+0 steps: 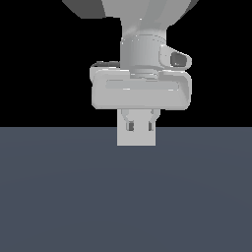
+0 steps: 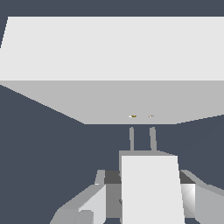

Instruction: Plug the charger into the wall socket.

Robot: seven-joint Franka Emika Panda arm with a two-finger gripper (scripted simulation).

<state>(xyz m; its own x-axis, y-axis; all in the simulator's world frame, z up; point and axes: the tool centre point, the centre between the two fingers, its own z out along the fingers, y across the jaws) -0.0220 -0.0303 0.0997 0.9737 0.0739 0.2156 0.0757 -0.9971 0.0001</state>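
In the wrist view my gripper [image 2: 146, 205] is shut on the charger [image 2: 151, 188], a white block held between the fingers [image 2: 94, 199]. Its two thin grey prongs [image 2: 131, 139] point at the wall socket [image 2: 112, 48], a large light-grey block that fills the view ahead. The prong tips stop a small gap short of the socket's face, in line with two tiny holes [image 2: 132, 116] there. In the exterior view the gripper [image 1: 140, 127] hangs at centre, fingertips overlapping a light-grey square, the wall socket [image 1: 137, 140]. I cannot make out the charger in that view.
A dark blue-grey floor [image 1: 126, 197] spreads under and around everything. The white arm and hand [image 1: 140, 88] come down from above in the exterior view. Nothing else shows.
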